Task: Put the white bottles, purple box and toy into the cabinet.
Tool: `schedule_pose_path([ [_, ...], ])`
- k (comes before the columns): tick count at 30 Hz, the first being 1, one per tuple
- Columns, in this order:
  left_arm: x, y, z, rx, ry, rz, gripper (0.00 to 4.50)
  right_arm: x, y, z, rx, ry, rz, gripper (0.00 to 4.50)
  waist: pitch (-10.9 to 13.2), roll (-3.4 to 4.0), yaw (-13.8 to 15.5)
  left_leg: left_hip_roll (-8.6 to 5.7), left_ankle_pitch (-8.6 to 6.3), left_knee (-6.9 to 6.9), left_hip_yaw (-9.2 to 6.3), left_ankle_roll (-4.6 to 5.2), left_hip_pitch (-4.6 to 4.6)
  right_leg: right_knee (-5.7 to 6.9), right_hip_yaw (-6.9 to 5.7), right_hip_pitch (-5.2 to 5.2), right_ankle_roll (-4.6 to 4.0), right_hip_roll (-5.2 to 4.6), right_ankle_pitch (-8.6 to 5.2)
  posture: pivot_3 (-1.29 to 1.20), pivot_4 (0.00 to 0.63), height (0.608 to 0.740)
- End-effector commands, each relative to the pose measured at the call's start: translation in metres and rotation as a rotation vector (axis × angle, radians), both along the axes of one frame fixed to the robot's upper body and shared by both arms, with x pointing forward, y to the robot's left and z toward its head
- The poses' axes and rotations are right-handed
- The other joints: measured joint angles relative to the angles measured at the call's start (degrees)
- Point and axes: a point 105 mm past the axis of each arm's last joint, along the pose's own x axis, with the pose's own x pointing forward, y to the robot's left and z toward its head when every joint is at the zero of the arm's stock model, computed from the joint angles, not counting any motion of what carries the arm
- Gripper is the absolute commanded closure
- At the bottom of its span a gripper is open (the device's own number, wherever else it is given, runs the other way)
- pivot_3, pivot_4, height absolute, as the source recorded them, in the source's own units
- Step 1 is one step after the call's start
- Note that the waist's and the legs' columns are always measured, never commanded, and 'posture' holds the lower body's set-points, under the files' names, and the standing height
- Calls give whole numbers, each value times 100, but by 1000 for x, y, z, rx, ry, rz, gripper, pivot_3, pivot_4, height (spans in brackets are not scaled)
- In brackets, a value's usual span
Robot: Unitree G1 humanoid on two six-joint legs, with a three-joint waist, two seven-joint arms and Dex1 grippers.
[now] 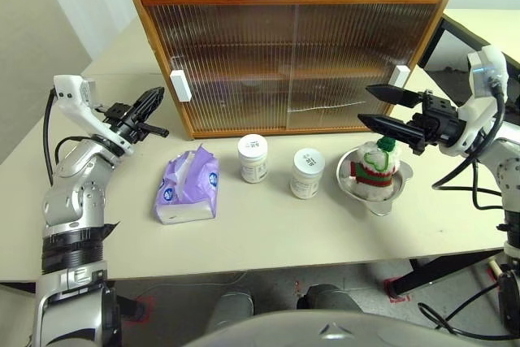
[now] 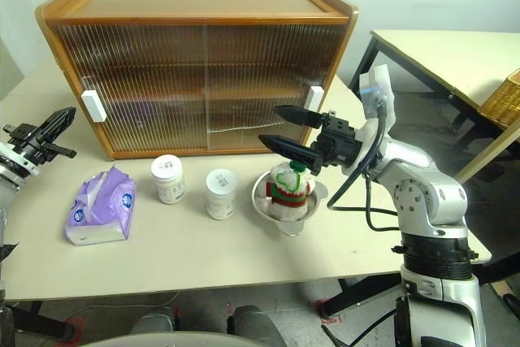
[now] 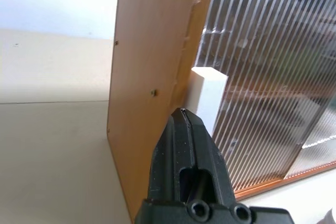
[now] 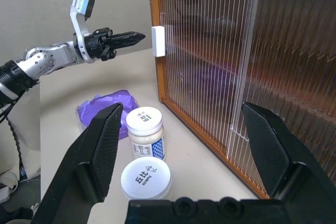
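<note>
The cabinet [image 1: 292, 54] stands at the back of the table with both ribbed doors slid shut. My left gripper [image 1: 158, 97] is shut and empty, its tip [image 3: 182, 113] just short of the left white handle [image 1: 179, 85]. The purple box [image 1: 188, 187] lies in front of the cabinet's left end. Two white bottles [image 1: 253, 158] [image 1: 308, 172] stand upright side by side at the middle. The toy [image 1: 375, 166] sits in a steel bowl [image 1: 357, 188]. My right gripper [image 1: 364, 103] hangs open just above the toy, empty, near the right handle [image 1: 399, 77].
The table [image 1: 244, 241] has bare room along its front edge and left of the cabinet. A second table [image 2: 439, 46] stands to the right with a wicker basket [image 2: 504, 95] beyond it. The second table's black frame shows beside the cabinet's right end.
</note>
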Motion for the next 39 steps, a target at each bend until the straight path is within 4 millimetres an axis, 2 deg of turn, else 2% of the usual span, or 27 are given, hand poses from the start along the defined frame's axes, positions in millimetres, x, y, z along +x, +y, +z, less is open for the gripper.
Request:
schedule_pose_path([
  [1,7,-3,-4,4,8,-3,4485,-2,1,8,-5,-22,2,0,0,0,0,0,0,0,0,0,0,0,1,0,0,0,0,-95,6,740],
  [8,20,-13,0,5,-2,-44,4485,-3,0,9,-3,-25,-14,0,0,-1,-9,0,0,2,0,1,-2,0,4,0,1,-1,2,-108,7,740],
  [19,25,-27,-2,9,0,-101,4485,-4,-2,10,-5,-27,-30,0,1,-1,-33,-2,-1,3,1,3,-4,-2,-1,-1,8,-1,3,-117,9,740],
  [33,42,-74,3,-20,-6,-266,4485,-3,-3,10,-6,-29,-44,0,8,-9,-56,-4,-4,9,3,7,-12,-9,1,-2,25,-2,7,-134,12,740],
  [39,49,-100,0,5,3,-357,4485,-4,-4,10,-6,-32,-51,0,10,-9,-70,-6,-6,15,6,12,-21,-13,2,-5,40,-4,11,-143,13,740],
])
